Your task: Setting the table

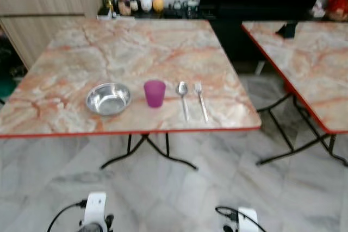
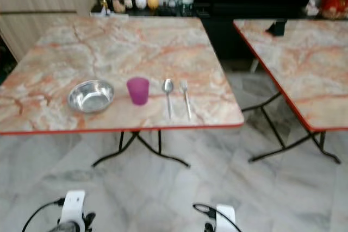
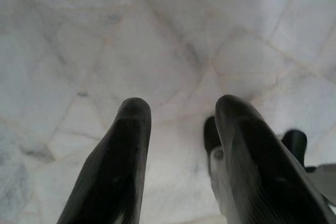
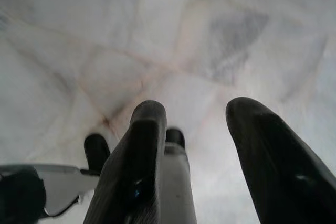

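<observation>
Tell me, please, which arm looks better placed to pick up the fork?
Probably the right. The fork is rightmost in the row, beside the spoon. Both claws, left and right, hang open over the floor.

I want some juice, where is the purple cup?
The purple cup stands near the front edge of the marble table, between the metal bowl on its left and the spoon on its right.

Shiny steel bowl (image 1: 109,99) upright near the marble table's (image 1: 136,47) front edge, purple cup (image 1: 154,93) just beside it, then spoon (image 1: 183,98) and fork (image 1: 200,100) lying parallel, apart.
</observation>
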Controlling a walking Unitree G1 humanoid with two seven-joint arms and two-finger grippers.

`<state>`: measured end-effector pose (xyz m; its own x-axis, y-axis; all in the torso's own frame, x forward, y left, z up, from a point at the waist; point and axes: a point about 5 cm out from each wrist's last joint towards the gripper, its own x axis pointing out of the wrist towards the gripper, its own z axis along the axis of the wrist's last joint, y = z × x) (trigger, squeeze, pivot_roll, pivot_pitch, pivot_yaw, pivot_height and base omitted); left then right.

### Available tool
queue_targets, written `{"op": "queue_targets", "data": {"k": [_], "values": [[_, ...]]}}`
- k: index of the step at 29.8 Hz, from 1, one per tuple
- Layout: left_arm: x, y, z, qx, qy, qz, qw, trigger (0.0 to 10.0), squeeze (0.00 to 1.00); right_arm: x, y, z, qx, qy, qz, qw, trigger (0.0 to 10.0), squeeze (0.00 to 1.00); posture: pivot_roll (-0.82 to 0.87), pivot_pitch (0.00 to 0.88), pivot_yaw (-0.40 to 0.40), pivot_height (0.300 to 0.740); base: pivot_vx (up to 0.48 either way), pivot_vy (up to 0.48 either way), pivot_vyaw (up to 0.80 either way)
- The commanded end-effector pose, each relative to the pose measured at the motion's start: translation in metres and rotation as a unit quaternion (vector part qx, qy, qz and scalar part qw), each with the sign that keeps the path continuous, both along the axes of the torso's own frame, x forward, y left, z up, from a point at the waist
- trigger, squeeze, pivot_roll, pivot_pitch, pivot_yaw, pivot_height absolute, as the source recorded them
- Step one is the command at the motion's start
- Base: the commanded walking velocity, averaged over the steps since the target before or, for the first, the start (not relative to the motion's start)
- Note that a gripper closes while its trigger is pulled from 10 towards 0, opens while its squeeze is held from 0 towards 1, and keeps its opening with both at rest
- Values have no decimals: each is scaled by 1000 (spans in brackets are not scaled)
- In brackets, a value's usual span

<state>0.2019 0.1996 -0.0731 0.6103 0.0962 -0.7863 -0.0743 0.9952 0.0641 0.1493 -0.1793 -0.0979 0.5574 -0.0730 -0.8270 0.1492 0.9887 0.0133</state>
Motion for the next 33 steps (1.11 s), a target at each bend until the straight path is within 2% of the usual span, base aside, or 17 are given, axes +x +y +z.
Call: {"op": "queue_targets", "data": {"k": [1,8,14,17,21,29,33], "values": [[-5,6,-2,5,6,8,1000,10000,0,2,3,1,2,-4,-1,1000,10000,0,17,0,-25,740,0,322,0],[-6,8,-2,6,7,7,1000,10000,0,-4,2,-1,4,1,-3,1000,10000,0,20,0,-25,740,0,322,0],[-5,8,-1,7,5,5,1000,10000,0,-9,-15,-1,-3,4,-8,1000,10000,0,21,0,-27,740,0,96,0],[-4,7,-1,8,4,3,1000,10000,0,-7,-17,0,-4,3,-9,1000,10000,0,20,0,-28,740,0,0,0],[-2,7,0,6,-5,7,1000,10000,0,4,-10,2,-1,-3,-6,1000,10000,0,23,0,-30,740,0,0,0],[-1,4,0,-5,-7,8,1000,10000,0,12,7,4,3,-5,6,1000,10000,0,21,0,-29,740,0,0,0],[-1,4,1,-3,-8,7,1000,10000,0,11,8,3,2,-6,8,1000,10000,0,22,0,-31,740,0,0,800]]}}
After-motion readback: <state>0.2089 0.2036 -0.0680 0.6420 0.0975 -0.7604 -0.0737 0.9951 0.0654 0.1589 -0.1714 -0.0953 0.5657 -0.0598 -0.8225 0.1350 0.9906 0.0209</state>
